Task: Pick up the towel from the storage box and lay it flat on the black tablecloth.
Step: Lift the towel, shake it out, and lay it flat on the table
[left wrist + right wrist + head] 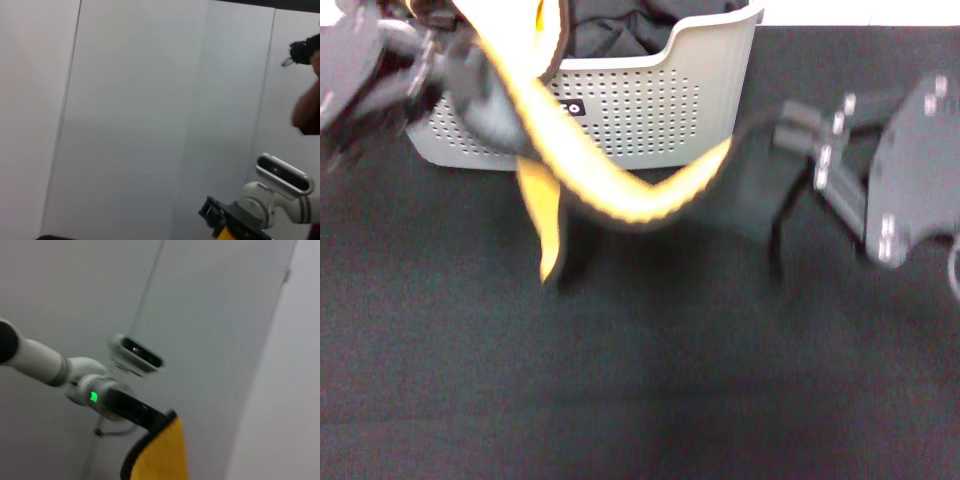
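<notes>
The towel (pixel 610 195) hangs in the air in front of the storage box (pixel 660 100), stretched between my two grippers and sagging in the middle. Its orange-yellow side and black edging show, and a loose corner (pixel 545 220) dangles toward the black tablecloth (pixel 640 380). My left gripper (pixel 470 75) is shut on the towel's upper left end, by the box's left front corner. My right gripper (pixel 760 175) is shut on the other end, to the right of the box. The right wrist view shows the left gripper (pixel 150 420) holding yellow towel (pixel 162 457).
Black garments (pixel 620 30) lie inside the storage box at the back of the tablecloth. A white surface (pixel 860 10) runs behind the cloth's far edge. The wrist views show mostly pale wall panels (pixel 140 120).
</notes>
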Robot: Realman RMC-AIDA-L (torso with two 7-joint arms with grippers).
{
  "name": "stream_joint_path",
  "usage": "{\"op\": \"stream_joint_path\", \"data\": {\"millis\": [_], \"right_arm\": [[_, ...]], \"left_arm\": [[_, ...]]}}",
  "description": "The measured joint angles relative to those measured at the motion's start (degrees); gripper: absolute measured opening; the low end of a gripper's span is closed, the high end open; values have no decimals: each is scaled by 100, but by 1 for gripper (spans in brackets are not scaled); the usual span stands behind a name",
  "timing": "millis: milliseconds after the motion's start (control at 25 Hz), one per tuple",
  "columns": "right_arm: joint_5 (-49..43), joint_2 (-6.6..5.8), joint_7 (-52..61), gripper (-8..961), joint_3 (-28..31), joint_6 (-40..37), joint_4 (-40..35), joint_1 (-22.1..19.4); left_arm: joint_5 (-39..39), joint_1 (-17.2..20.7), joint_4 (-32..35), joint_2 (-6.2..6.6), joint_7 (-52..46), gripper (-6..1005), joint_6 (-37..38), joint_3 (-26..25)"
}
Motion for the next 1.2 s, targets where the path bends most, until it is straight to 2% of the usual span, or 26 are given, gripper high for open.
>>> {"op": "stream_joint_path", "data": {"millis": [40, 80, 120, 240, 320, 360, 400, 440, 480, 560, 680, 760, 880, 1200], "right_arm": [[-14, 9, 16, 98, -52, -114, -195, -195], [-14, 9, 16, 98, -52, -114, -195, -195], [-9, 19, 97, 98, -58, -323, -464, -380], [16, 46, 524, 100, 106, -762, -888, -686], [9, 48, 720, 101, 192, -777, -850, -713], [2, 42, 769, 101, 195, -663, -679, -652], [-24, 19, 779, 101, 141, -427, -146, -420], [-24, 19, 779, 102, 141, -427, -146, -420], [-24, 5, 780, 102, 106, -325, 236, -236], [-27, -1, 775, 103, -36, -179, 1313, 347], [126, -2, 675, 104, -408, 145, 2900, 1280], [351, 3, 443, 105, -577, 305, 3669, 1725], [725, 9, -47, 106, -623, 464, 4254, 1941], [1659, 3, -915, 110, -578, 785, 4753, 1989]], "left_arm": [[-467, 366, 115, 143, 11, 15, 3, 465], [-859, 642, 217, 263, 19, 15, 5, 797], [-1494, 1076, 423, 467, 25, 15, 15, 1217], [-2045, 1593, 858, 708, -62, 14, 19, 1640], [-2062, 1800, 1144, 731, -198, 14, 9, 1704], [-1882, 1775, 1144, 682, -234, 14, -9, 1653], [-1660, 1719, 1110, 623, -253, 14, -22, 1576], [-1349, 1541, 946, 509, -258, 14, -38, 1426], [-888, 1325, 706, 393, -250, 14, -43, 1194], [338, 790, 95, 117, -165, 14, -108, 505], [2088, 195, -480, -134, 31, 14, -456, -458], [3003, -99, -564, -259, 44, 14, -805, -794], [3636, -383, -560, -349, -98, 15, -1202, -864], [4194, -616, -408, -365, -502, 15, -1953, -815]]}}
